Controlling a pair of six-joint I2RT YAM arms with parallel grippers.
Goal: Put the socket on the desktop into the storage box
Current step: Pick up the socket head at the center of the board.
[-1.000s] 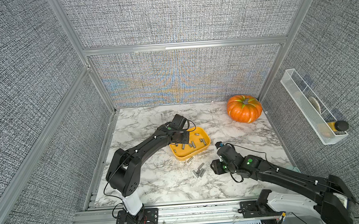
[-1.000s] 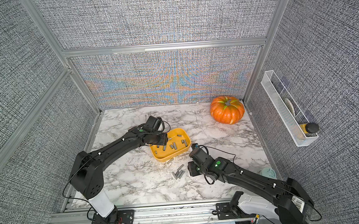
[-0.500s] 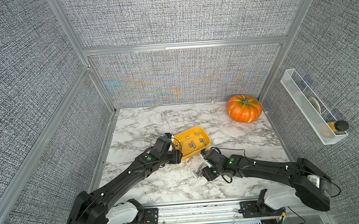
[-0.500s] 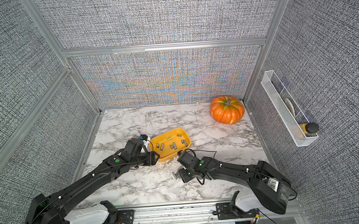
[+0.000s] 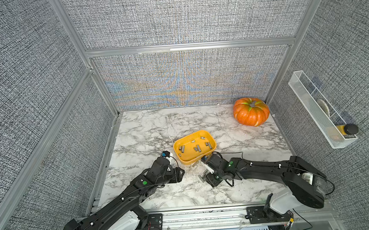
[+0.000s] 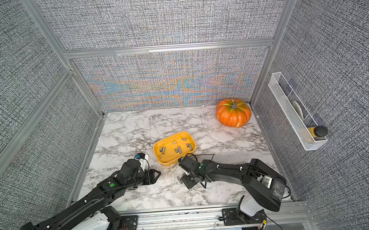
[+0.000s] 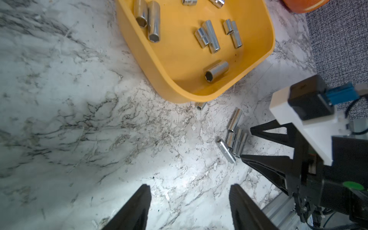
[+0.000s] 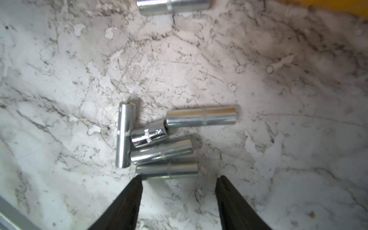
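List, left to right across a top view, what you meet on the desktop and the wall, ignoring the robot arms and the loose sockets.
Storage box → pumpkin → wire basket

yellow-orange storage box (image 5: 188, 160), shiny silver sockets (image 8: 161, 153), white marble desktop (image 5: 149, 131) with grey veins, bright orange pumpkin (image 5: 251, 114) with greenish streaks and a grey stem, speckly grey woven-look walls (image 5: 172, 21), white mesh basket (image 5: 310, 113)
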